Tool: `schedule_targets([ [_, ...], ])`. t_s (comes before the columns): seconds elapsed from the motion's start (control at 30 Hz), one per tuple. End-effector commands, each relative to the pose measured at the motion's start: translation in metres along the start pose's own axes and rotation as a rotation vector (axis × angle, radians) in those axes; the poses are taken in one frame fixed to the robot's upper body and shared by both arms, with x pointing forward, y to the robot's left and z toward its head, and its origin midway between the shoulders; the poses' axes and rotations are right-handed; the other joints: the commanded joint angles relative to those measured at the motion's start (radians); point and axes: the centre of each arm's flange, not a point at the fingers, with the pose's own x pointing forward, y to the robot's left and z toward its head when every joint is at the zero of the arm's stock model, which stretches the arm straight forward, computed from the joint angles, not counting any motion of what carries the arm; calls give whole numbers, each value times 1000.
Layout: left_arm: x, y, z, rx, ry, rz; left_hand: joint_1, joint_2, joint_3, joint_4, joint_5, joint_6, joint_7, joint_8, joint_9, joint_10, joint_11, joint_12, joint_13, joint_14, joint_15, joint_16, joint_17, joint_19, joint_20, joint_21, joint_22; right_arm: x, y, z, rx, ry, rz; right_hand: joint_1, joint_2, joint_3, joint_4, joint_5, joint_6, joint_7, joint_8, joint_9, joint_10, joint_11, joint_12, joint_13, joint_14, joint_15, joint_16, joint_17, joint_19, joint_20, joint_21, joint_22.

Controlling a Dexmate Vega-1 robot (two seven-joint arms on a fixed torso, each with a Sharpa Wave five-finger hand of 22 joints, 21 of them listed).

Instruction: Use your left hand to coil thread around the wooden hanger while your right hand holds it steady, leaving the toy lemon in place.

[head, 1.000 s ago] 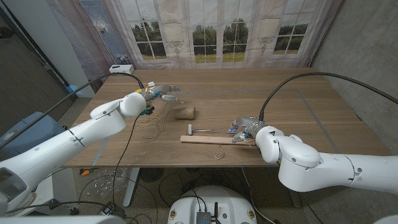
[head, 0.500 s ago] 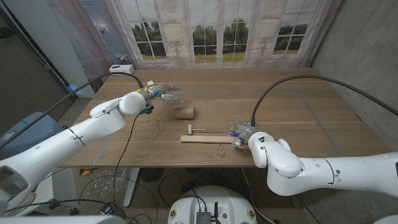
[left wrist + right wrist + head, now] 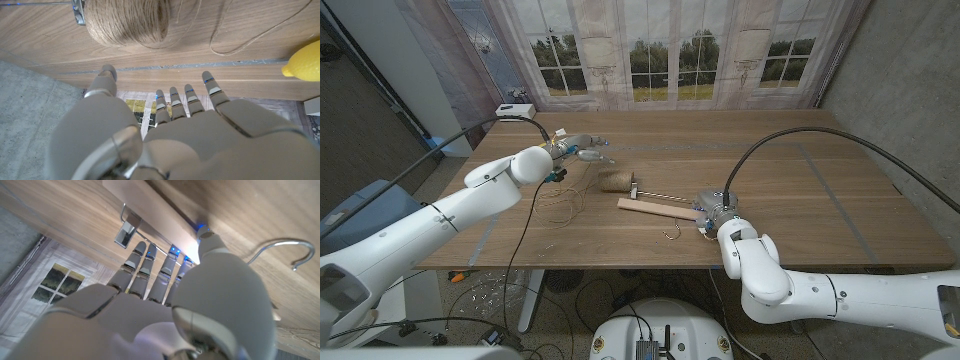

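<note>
- The left robot hand [image 3: 582, 151] is hovering over the far left part of the wooden tabletop [image 3: 800, 170], fingers spread apart and grasping nothing.
- In the left wrist view, this robot hand [image 3: 190, 135] is showing its palm side, with straight fingers [image 3: 212, 90] reaching toward a spool of brown thread [image 3: 127, 20].
- The spool [image 3: 616, 181] is lying on its side near the middle of the tabletop, with loose loops of thread [image 3: 560, 205] trailing on the wood to its left.
- The hanger [image 3: 658, 207], a pale wooden bar with a metal hook [image 3: 672, 234], is lying flat just right of the spool, one metal clip [image 3: 634, 186] beside it.
- The right robot hand [image 3: 710, 212] is sitting at the hanger's right end; in the right wrist view its fingers [image 3: 142, 265] are reaching over the bar [image 3: 150, 215]. They are closing around it.
- A yellow lemon [image 3: 305, 62] is resting on the tabletop, apart from the spool.
</note>
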Motion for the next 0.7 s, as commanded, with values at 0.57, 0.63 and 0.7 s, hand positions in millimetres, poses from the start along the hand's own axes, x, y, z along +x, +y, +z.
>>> schedule_targets([
  [0.57, -12, 2, -1, -17, 23, 36, -16, 5, -19, 4, 7, -14, 0, -3, 4, -3, 5, -1, 6, -8, -2, 5, 6, 1, 2, -11, 4, 17, -6, -36, 31, 92, -412, 135, 89, -43, -5, -6, 137, 13, 13, 39, 125, -33, 131, 94, 96, -200, 61, 134, -15, -98, 17, 11],
  [0.63, -14, 2, 0, -11, 29, 39, -17, 4, -21, 4, 8, -15, -1, -3, 4, 0, 3, 1, 6, -8, -3, 5, 6, -1, 6, -13, 4, 16, -8, -38, 34, 111, -441, 139, 94, -46, -2, -6, 130, 19, 12, 45, 124, -32, 137, 101, 103, -199, 64, 141, -13, -96, 20, 11],
  [0.7, -16, 3, 2, 8, 48, 44, -21, 1, -26, 6, 8, -18, -2, -4, 4, -3, 3, 0, 6, -10, 0, 4, 6, -9, 10, -17, 4, 15, -9, -41, 46, 126, -469, 141, 99, -47, 0, -5, 127, 20, 12, 49, 120, -31, 140, 106, 106, -199, 64, 145, -13, -96, 21, 12],
])
